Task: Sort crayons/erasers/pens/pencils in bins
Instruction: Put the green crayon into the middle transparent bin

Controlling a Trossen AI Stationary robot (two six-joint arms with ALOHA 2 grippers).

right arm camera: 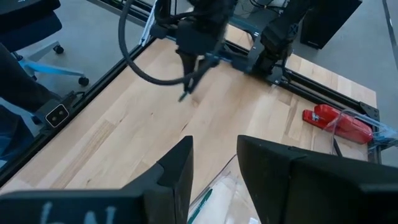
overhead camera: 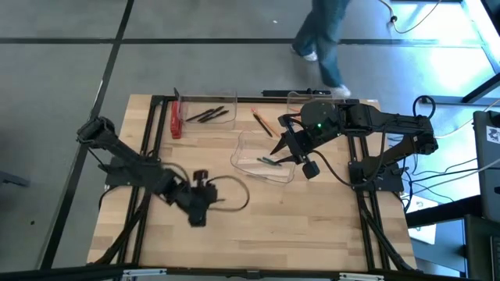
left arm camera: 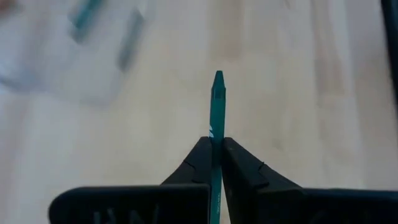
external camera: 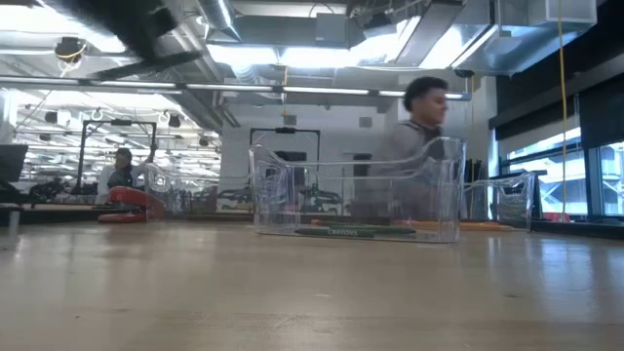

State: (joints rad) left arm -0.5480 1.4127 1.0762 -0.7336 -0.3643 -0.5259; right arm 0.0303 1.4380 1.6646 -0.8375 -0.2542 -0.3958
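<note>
From above, I am holding the left gripper [overhead camera: 197, 204] near the table's [overhead camera: 312, 226] left front; the right gripper [overhead camera: 301, 152] is hovering over the middle bin [overhead camera: 242, 144]. Left wrist: fingers are clamping a crayon [left arm camera: 217, 102], light, stiff, brittle, gripped midway. Right wrist: fingers are standing apart.

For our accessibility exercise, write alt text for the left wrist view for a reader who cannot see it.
The left gripper is shut on a green crayon, whose pointed tip sticks out past the dark fingers over the pale wooden table. Blurred green sticks lie farther off.
</note>
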